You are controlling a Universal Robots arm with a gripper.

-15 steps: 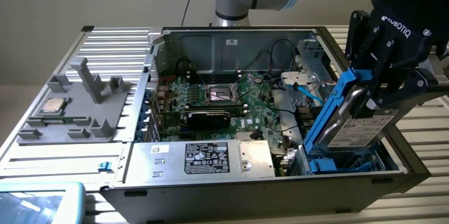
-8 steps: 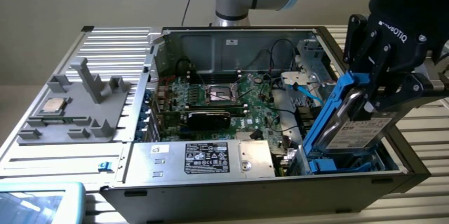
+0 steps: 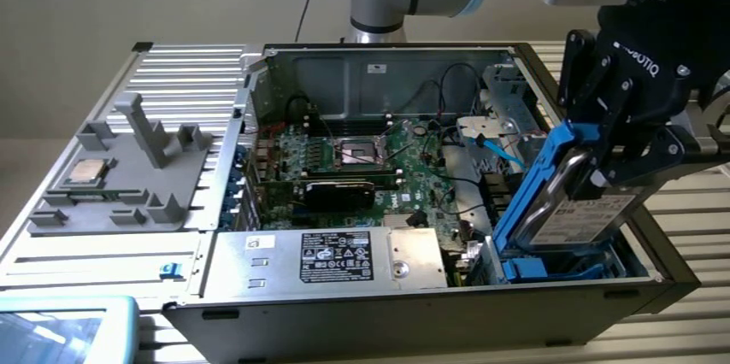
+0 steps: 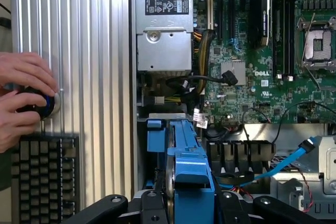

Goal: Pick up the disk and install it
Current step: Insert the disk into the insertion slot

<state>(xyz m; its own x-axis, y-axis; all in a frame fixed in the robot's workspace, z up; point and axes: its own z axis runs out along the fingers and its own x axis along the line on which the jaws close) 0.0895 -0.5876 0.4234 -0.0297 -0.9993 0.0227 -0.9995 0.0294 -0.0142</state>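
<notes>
The disk (image 3: 582,210) is a silver-grey hard drive with a white label and blue rails. It hangs tilted, near upright, over the drive bay at the exterior view's right end of the open computer case (image 3: 377,296). My black gripper (image 3: 604,172) is shut on the disk's upper part. The disk's lower blue edge sits just above the blue bay bracket (image 3: 536,268). In the wrist view the disk (image 4: 184,166) appears edge-on between my black fingers (image 4: 105,208), above the bay.
A motherboard (image 3: 365,167), a silver power supply box with black label (image 3: 342,257) and loose cables, one blue (image 4: 289,161), fill the case. A grey fixture holds a square chip (image 3: 89,172). A person's hands (image 4: 23,98) rest on a knob beside a keyboard (image 4: 44,177).
</notes>
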